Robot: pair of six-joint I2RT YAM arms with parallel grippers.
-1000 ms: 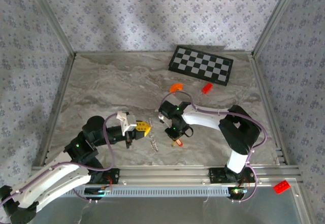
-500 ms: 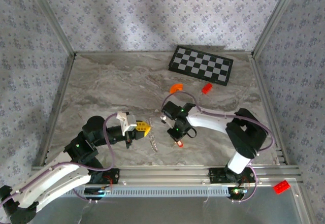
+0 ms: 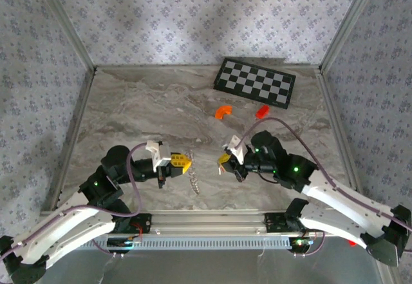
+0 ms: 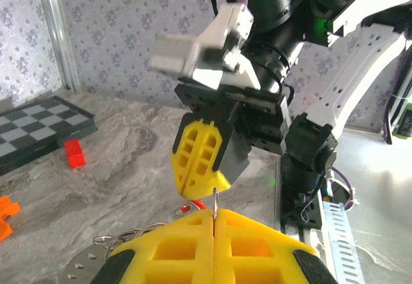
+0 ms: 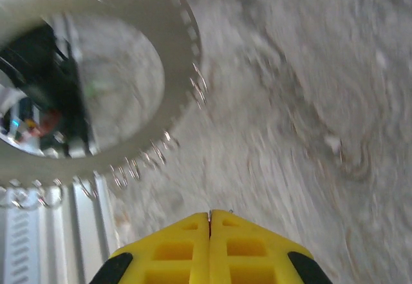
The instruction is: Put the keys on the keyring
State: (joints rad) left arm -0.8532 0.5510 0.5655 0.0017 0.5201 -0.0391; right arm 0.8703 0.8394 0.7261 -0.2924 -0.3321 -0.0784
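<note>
My left gripper (image 3: 185, 163) is shut on the keyring (image 3: 194, 182), whose thin silvery chain hangs below its yellow fingers near the table's front. In the left wrist view a thin metal edge of the keyring (image 4: 214, 200) stands pinched between the left gripper's (image 4: 214, 214) jaws. My right gripper (image 3: 222, 161) faces it from the right, a small gap apart. In the left wrist view the right gripper (image 4: 193, 190) is shut, with the red-headed key (image 4: 190, 207) at its tips. The blurred right wrist view shows the right gripper (image 5: 210, 216) shut on a metal sliver, the toothed keyring (image 5: 183, 71) ahead.
A black-and-white checkered board (image 3: 255, 82) lies at the back right. An orange arc piece (image 3: 223, 111) and a red brick (image 3: 262, 111) lie in front of it. Metal frame rails border the table, and patterned walls stand round it.
The right arm swung its elbow out to the right and raised the key off the table, turning its gripper to face the left gripper. The left arm barely moved.
</note>
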